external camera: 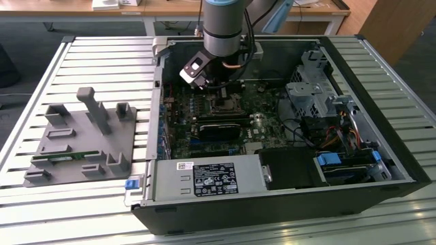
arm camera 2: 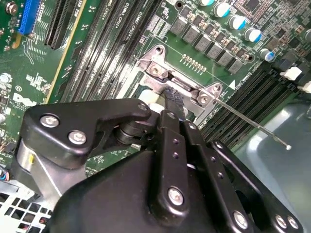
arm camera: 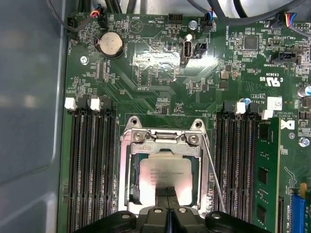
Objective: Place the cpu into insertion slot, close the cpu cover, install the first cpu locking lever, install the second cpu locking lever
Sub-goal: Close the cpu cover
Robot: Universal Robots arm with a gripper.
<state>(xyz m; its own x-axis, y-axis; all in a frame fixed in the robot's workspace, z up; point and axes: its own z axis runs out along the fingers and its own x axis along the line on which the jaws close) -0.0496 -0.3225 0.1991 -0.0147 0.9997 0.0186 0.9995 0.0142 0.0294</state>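
Note:
The cpu (arm camera: pixel 163 170), silver-grey, lies flat in the insertion slot (arm camera: pixel 127 194) on the green motherboard. The cpu cover (arm camera: pixel 167 147), a silver frame, lies down around it. A thin wire locking lever (arm camera: pixel 214 170) runs aslant beside the socket; in the second wrist view this lever (arm camera 2: pixel 252 124) sticks out and away from the hinge end. My gripper (arm camera: pixel 167 193) is shut, its black fingertips together over the near edge of the chip. In the second wrist view the gripper (arm camera 2: pixel 171 97) tip sits at the socket's hinge bracket. In the exterior view the gripper (external camera: pixel 219 93) hangs over the socket inside the open computer case.
Long black memory slots (arm camera: pixel 92 170) flank the socket, with a green memory card (arm camera: pixel 265 184) in one. A coin battery (arm camera: pixel 110 44) and cables lie beyond. The case holds a power supply (external camera: pixel 211 178) and drive cage (external camera: pixel 313 92). A grey fixture (external camera: pixel 81 138) stands on the exterior view's left.

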